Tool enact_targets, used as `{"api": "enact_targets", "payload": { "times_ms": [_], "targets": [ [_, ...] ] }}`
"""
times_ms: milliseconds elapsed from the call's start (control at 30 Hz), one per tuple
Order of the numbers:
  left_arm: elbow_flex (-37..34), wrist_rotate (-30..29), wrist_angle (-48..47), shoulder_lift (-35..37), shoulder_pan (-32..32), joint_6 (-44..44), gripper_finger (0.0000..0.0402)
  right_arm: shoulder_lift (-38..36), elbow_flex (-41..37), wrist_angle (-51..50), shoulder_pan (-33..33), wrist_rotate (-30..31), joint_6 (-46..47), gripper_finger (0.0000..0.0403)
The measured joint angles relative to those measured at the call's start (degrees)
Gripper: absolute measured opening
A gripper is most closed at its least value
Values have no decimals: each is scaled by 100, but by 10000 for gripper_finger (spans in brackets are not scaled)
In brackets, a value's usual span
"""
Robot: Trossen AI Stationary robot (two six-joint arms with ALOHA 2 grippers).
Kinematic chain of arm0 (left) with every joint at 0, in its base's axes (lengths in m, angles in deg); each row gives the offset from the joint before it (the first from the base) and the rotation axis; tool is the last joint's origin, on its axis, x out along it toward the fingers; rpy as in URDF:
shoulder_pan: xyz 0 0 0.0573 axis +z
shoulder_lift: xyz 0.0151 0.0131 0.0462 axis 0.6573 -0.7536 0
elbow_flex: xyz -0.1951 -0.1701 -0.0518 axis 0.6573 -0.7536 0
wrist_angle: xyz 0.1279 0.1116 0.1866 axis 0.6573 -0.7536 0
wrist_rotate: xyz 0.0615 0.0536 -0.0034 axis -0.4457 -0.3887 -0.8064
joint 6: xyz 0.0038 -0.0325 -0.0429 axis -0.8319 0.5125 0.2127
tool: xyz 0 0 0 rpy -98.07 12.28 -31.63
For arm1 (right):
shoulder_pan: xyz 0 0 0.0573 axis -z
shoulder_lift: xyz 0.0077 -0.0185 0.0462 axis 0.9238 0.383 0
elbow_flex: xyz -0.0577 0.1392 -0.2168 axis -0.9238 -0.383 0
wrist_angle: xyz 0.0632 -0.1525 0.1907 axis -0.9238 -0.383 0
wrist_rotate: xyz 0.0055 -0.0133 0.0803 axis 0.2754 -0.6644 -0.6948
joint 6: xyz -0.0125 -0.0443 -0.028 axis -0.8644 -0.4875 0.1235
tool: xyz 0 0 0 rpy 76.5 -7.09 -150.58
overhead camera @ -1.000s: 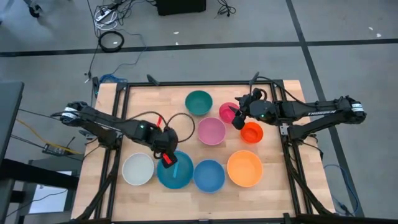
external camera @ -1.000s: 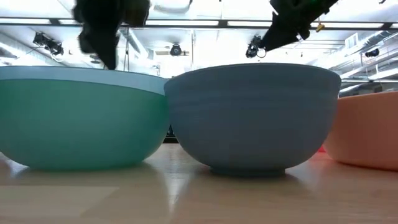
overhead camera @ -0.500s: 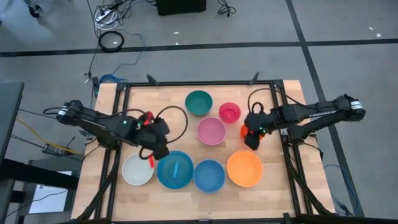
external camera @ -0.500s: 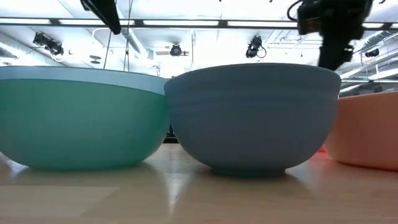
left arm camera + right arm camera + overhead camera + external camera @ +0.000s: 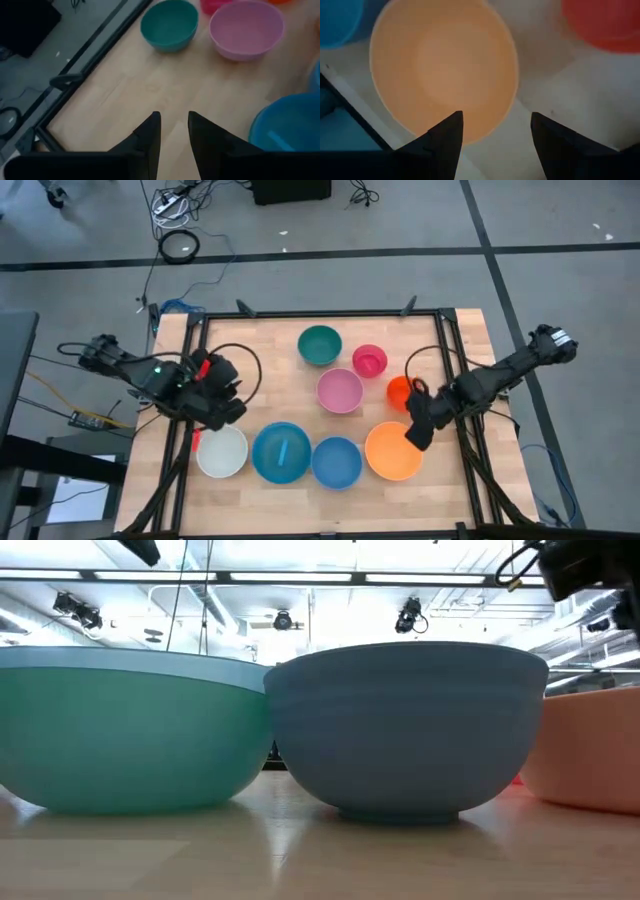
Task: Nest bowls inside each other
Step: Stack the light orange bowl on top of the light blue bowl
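Note:
Eight bowls stand upright on the wooden table: teal [image 5: 319, 345], magenta [image 5: 369, 361], pink [image 5: 340, 390] and red-orange [image 5: 398, 390] farther back, white [image 5: 222, 452], light blue [image 5: 280, 452], blue [image 5: 335, 462] and orange [image 5: 393, 450] along the near side. My left gripper [image 5: 228, 395] hangs open above bare wood at the left, just beyond the white bowl, with nothing between its fingers [image 5: 172, 120]. My right gripper [image 5: 415, 435] is open and points down over the orange bowl's [image 5: 442, 65] far right rim, without touching it.
A black frame [image 5: 320, 313] borders the table's edges. Bare wood lies at the far left [image 5: 130, 85] and between the two rows. In the low view the light blue [image 5: 130, 730], blue [image 5: 405, 730] and orange [image 5: 590, 750] bowls fill the foreground.
My left gripper has risen and drawn back from over the light blue bowl toward the table's left edge, tipping up less steeply. My right gripper has swung from beside the magenta and red-orange bowls toward the near edge and down, turning until it points down over the orange bowl.

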Motion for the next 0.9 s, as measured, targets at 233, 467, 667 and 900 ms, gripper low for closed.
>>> {"api": "enact_targets", "payload": {
  "times_ms": [233, 467, 667, 900],
  "targets": [
    [0, -124, -68, 197, -175, -3, 106, 1031, 0, 346, -568, 200, 513, 221],
    [0, -156, -159, 226, -227, -3, 106, 1940, -2, 183, -641, 244, 460, 221],
    [-2, -162, -161, 226, -267, -39, 106, 2305, -4, 252, -632, 287, 338, 183],
    [-2, -174, -165, 224, -267, -126, 106, 2070, 22, 625, -578, 506, 48, 16]
  ]
}}
